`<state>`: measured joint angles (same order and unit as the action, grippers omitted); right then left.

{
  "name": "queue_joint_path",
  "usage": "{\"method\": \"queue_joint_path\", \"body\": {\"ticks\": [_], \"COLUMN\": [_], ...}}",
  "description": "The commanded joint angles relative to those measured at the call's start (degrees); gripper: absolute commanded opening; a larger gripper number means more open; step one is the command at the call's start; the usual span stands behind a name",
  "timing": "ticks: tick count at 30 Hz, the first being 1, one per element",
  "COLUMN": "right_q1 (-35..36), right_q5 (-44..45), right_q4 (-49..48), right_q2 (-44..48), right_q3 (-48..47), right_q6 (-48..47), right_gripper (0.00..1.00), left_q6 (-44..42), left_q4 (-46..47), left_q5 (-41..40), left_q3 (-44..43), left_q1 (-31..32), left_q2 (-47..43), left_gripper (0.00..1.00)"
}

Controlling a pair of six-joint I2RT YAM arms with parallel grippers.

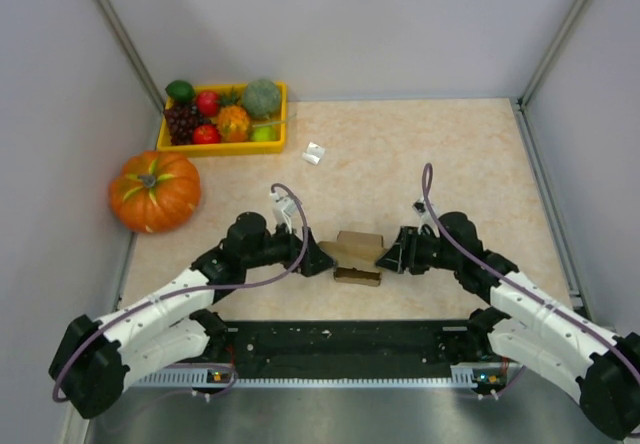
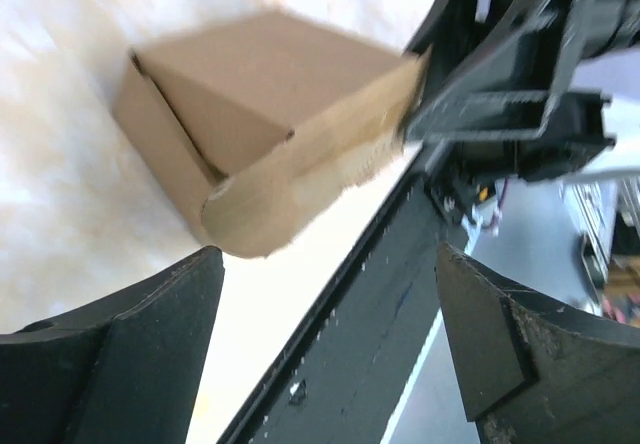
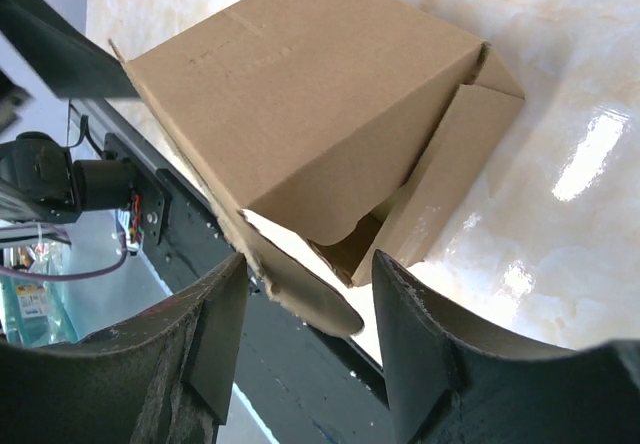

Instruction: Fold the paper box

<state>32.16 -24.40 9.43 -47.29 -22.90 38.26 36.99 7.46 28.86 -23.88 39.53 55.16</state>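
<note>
Paper box [image 1: 357, 257] part-folded on table [image 1: 450, 154] near its front edge, between both arms, left pincer [image 1: 322, 261] wide open just beside it, right pincer [image 1: 383, 260] half-spread around loose flap [image 3: 310, 304], whether it grips cannot be told.

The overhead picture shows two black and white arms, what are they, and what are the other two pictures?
Those are two robot arms bolted at the near edge of the table, each ending in a two-finger gripper. That picture comes from a fixed camera above; the other two from cameras on the wrists, looking past their own fingers. On it lie a brown paper box, a pumpkin, a yellow tray of fruit and a small white object. The left gripper is open, holding nothing. The right gripper straddles a loose box flap; whether it pinches it is unclear.
</note>
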Motion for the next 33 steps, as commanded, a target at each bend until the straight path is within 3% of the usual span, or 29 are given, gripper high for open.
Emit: {"method": "queue_joint_path", "body": {"ticks": [1,3,7,8,11,15,23,29,33], "right_q1": [0.71,0.71,0.71,0.71,0.71,0.71,0.71,0.71,0.71], "right_q5": [0.58,1.11,1.03,0.68,-0.64,-1.78,-5.12,-8.9,-10.05], "right_q4": [-1.26,-1.26,-3.97,-4.59,-6.79,-7.32,-6.8,-5.57,-4.51], "right_q2": [1.84,2.02,2.55,2.9,3.95,5.45,5.37,4.22,4.22], "right_q3": [-1.62,-1.71,-0.67,-0.31,1.27,2.68,3.47,4.52,5.67], "right_q6": [-0.29,-0.38,1.55,2.34,5.41,8.49,12.98,15.44,16.05], "right_gripper": [0.53,0.54,0.53,0.52,0.47,0.39,0.24,0.01,0.0], "left_q6": [-4.73,-5.88,-6.58,-6.67,-4.75,-4.03,-4.3,-3.6,-3.15], "left_q4": [-10.44,-10.72,-8.0,-4.08,1.65,4.4,4.66,4.66,4.93], "left_q5": [-10.75,-9.8,-5.23,-3.48,3.29,7.26,3.92,1.73,1.2], "left_q3": [-8.1,-10.3,-18.2,-19.35,-22.52,-25.51,-23.59,-18.67,-16.2], "left_q1": [-0.68,-2.17,-2.53,-2.61,-2.44,-0.07,5.2,7.23,8.37], "left_q2": [-6.11,-4.72,5.28,7.05,14.08,22.7,26.93,25.44,24.83], "left_gripper": [0.94,0.95,0.72,0.62,0.49,0.4,0.35,0.33,0.32]}}
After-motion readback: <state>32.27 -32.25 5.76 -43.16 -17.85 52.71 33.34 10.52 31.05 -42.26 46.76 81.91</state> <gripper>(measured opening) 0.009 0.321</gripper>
